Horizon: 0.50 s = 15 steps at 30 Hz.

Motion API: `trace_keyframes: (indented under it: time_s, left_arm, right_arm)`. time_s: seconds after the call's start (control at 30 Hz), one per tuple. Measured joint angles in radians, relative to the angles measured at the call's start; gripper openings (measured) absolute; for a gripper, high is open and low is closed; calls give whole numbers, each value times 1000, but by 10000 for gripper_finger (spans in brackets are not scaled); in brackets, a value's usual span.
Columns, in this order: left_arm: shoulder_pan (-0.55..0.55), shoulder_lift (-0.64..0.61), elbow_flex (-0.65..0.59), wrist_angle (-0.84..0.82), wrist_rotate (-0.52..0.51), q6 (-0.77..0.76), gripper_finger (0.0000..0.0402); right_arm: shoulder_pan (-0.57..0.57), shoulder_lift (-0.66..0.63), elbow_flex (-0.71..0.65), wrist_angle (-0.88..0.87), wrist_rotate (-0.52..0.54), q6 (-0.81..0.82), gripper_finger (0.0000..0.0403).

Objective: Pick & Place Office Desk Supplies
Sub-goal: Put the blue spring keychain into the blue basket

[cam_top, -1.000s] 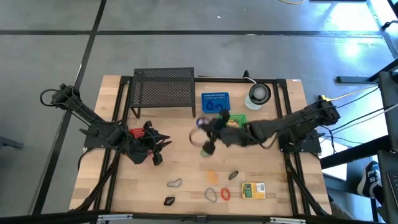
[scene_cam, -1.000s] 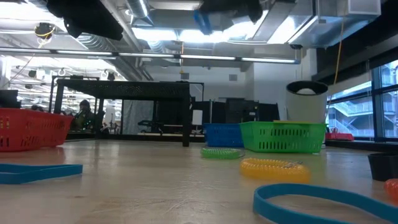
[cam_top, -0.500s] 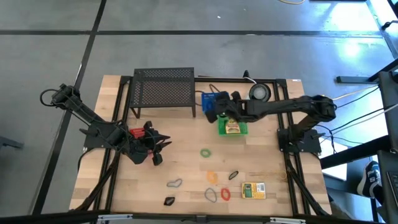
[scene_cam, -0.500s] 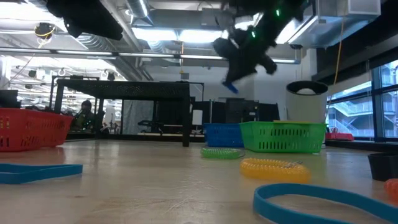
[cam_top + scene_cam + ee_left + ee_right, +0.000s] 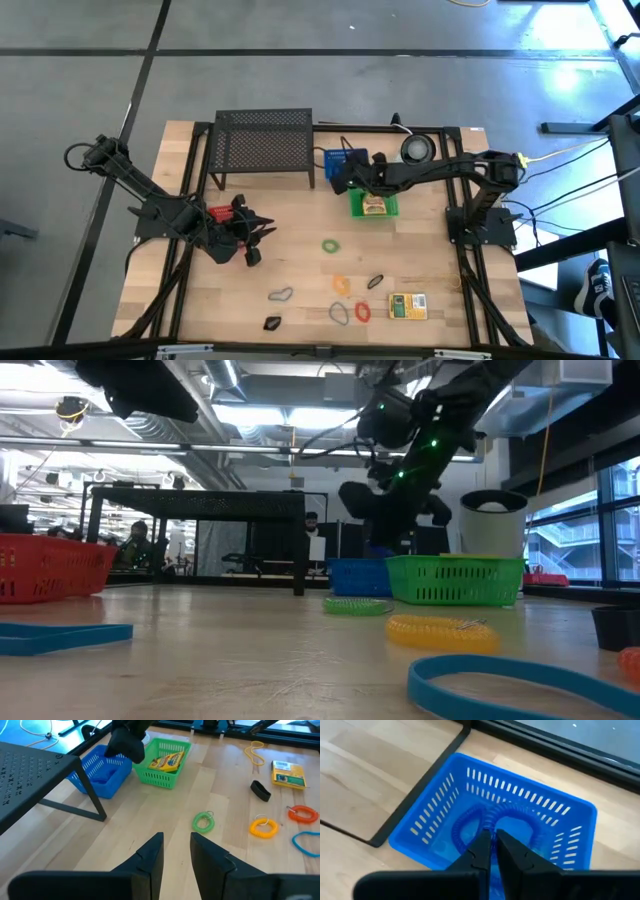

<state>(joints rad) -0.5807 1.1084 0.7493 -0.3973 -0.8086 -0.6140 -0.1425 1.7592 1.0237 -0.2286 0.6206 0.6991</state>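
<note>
The right gripper hangs over the blue basket near the surface's far edge, its fingers almost pressed together, pinching a blue coil loop that dangles into the basket. The left gripper waits near the left edge, fingers slightly spread, holding nothing. More loops, including a green one, lie toward the near edge.

Open wood at mid-frame in the high view, broken only by a green loop. Upper centre blocked by the rack, blue basket and green basket, right arm stretched above. Lower right littered with loops.
</note>
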Motion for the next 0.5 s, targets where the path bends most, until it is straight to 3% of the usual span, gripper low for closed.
trace_keyframes:
  time_s: [0.33,0.5]
  left_arm:
    - [0,0,0,-2,10,0,88]
    - [0,0,0,-2,10,0,88]
  right_arm:
    - [-3,32,-1,31,18,24,23]
    - [-7,32,-1,31,-11,26,48]
